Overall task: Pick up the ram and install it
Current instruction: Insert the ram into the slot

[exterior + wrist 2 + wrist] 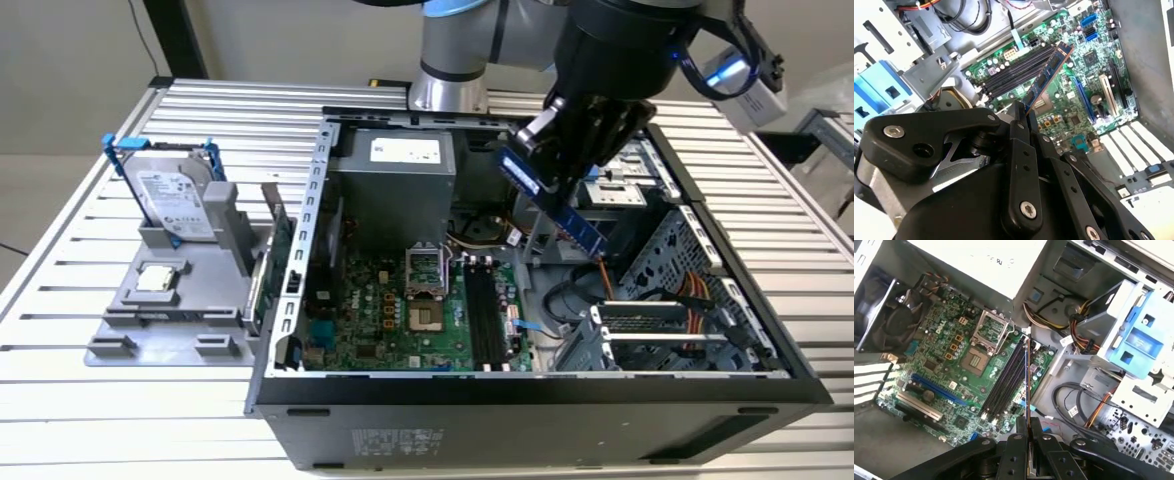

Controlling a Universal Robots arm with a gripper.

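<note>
The ram (pixel 587 232) is a thin blue-green board stick, hanging tilted above the open computer case (pixel 307 300), over the case's side at the exterior view's right. My gripper (pixel 545 172) is shut on its middle. In the second wrist view the ram (pixel 1046 75) juts out from between the black fingers (pixel 1019 125), above the motherboard. In the first wrist view the ram (pixel 1027 385) is seen edge-on, sticking out of the gripper (pixel 1028 427). There it lines up beside the black memory slots (pixel 1004 385), clear of them.
A grey holder (pixel 160 330) at the exterior view's left carries a silver hard drive in a blue frame (pixel 174 200) and a small square chip (pixel 158 278). Inside the case are the processor socket (pixel 424 268), memory slots (pixel 483 315), a drive cage with cables (pixel 667 300) and the power supply (pixel 394 170).
</note>
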